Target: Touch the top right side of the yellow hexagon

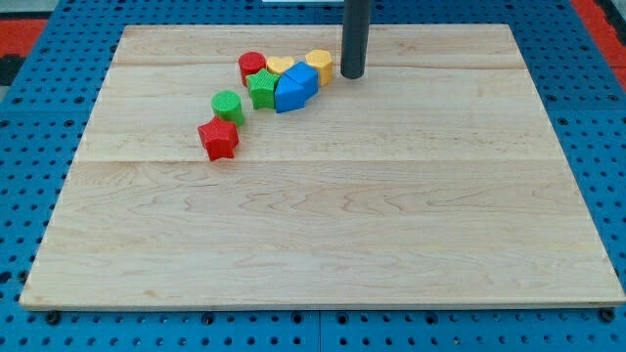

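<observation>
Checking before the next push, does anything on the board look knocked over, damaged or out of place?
Nothing stands out. The blocks lie flat, clustered at the view's upper left, and my tip sits just right of the yellow hexagon on the wooden board.

Red cylinder [251,66], green star [262,88], blue blocks [295,87], wooden board [391,225].

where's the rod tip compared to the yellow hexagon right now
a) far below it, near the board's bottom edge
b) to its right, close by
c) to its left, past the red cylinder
b: my tip stands just to the view's right of the yellow hexagon, with at most a sliver of board between them.
</observation>
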Controlling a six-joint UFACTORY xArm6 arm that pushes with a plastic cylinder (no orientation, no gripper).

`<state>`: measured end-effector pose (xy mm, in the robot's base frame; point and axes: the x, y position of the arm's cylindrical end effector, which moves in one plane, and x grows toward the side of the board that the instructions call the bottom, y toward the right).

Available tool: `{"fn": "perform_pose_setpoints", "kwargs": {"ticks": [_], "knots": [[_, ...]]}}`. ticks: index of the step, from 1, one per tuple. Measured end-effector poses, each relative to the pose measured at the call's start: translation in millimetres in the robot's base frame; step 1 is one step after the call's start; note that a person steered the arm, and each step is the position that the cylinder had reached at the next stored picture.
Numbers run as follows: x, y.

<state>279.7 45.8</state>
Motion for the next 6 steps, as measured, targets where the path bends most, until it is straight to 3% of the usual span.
{"fn": "perform_pose_setpoints", "kwargs": {"ticks": [2, 3, 4, 5, 6], "knots": [[-10.9, -7.4], [-17.7, 15.5], [39.8, 34.2], [94.7, -3.5], [111.6, -33.0]]}}
